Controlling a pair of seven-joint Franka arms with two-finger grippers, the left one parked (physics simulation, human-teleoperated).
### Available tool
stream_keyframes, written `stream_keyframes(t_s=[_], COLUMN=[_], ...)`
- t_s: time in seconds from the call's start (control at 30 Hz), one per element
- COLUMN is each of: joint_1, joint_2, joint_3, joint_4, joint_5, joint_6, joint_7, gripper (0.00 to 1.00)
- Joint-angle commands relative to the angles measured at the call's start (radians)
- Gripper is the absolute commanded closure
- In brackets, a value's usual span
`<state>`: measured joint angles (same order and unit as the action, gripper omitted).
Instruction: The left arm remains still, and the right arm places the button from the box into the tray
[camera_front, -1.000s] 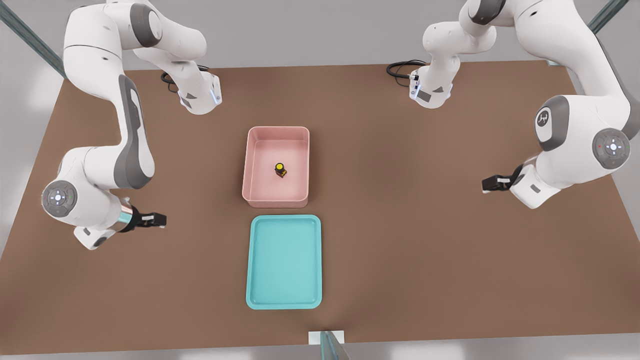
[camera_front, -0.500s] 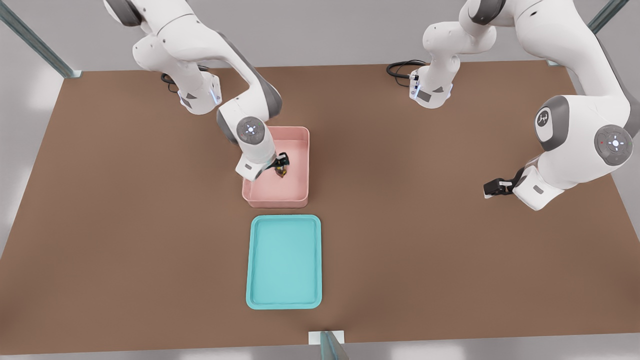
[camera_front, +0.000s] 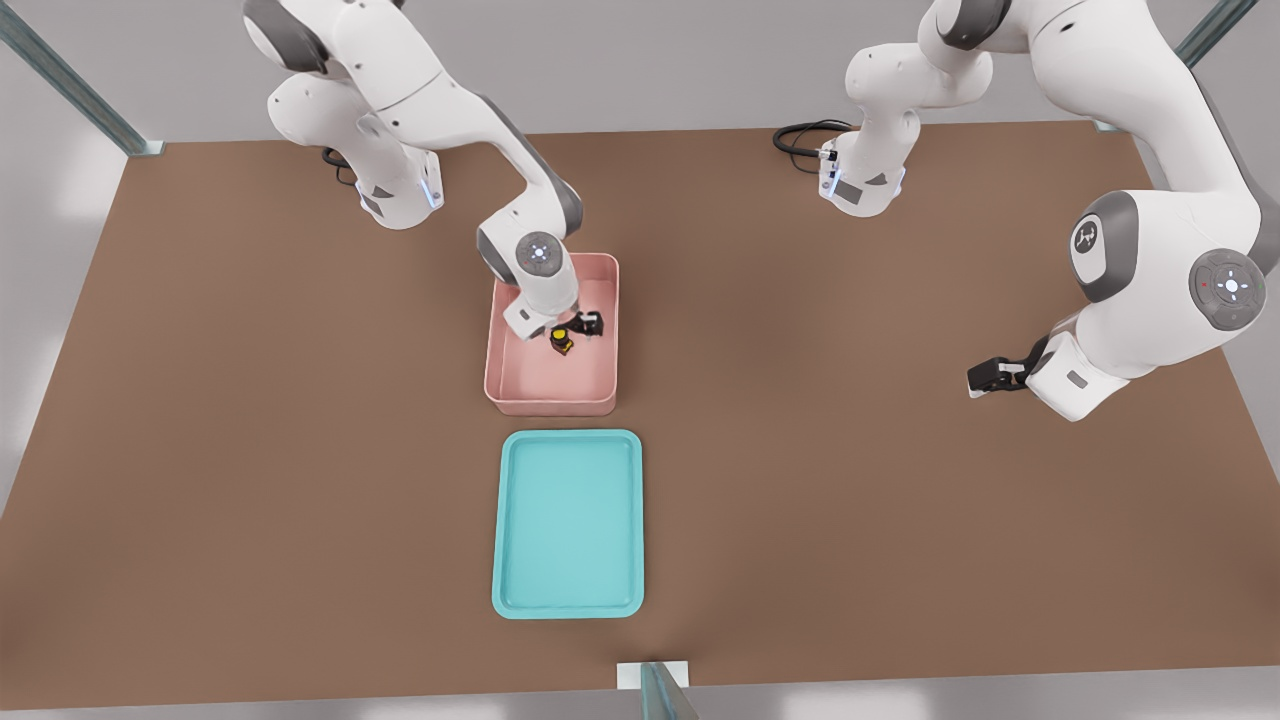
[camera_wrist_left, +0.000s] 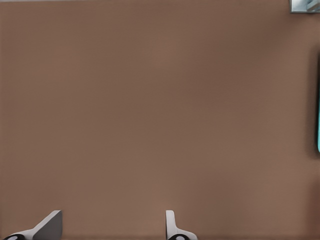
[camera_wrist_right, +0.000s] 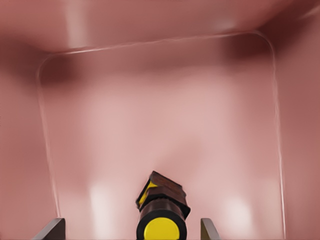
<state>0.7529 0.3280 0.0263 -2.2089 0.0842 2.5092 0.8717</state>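
gripper (camera_front: 577, 326) inside the box (camera_front: 551, 400), reached down from the right arm (camera_front: 455, 110) at the front view's left. fingers spread apart, not clamped: in the right wrist view, two fingertips (camera_wrist_right: 50, 229) at either side with the button (camera_wrist_right: 161, 212) between them, gaps showing on both sides of it, no contact visible. gripper (camera_wrist_right: 127, 231) point low between those tips.

button (camera_front: 561, 340) sitting on the box floor, about mid-box, nearer the wall at the front view's right. yellow round cap up, dark blocky base beneath. seen from the wrist: cap facing the camera, base tilted away behind it, resting on the pink floor (camera_wrist_right: 160, 125). not lifted as far as can be told; shadowing too soft to be sure.

box pale pink, tall walls, rounded corners, standing on the brown table (camera_front: 900, 480). tray (camera_front: 514, 520) teal, shallow, lying just beside the box toward the front view's bottom, a narrow strip of table between them, not touching. nothing seen in the tray.

thin sliver of tray (camera_wrist_left: 318, 120) at the edge of the left wrist view, otherwise mostly table (camera_wrist_left: 150, 110).

black cable (camera_front: 800, 138) coiled near the far arm base at the table's back edge.
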Motion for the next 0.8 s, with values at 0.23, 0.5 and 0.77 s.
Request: stream_keyframes(t_s=[0.23, 0.5, 0.77], joint_1=[0.000, 0.006, 0.000], joint_2=[0.000, 0.002, -0.017], joint_3=[0.000, 0.000, -0.002], joint_4=[-0.048, -0.075, -0.075], joint_5=[-0.011, -0.035, -0.035], joint_6=[0.126, 0.135, 0.112], joint_7=[0.334, 0.333, 0.329], gripper=[0.00, 0.00, 0.00])
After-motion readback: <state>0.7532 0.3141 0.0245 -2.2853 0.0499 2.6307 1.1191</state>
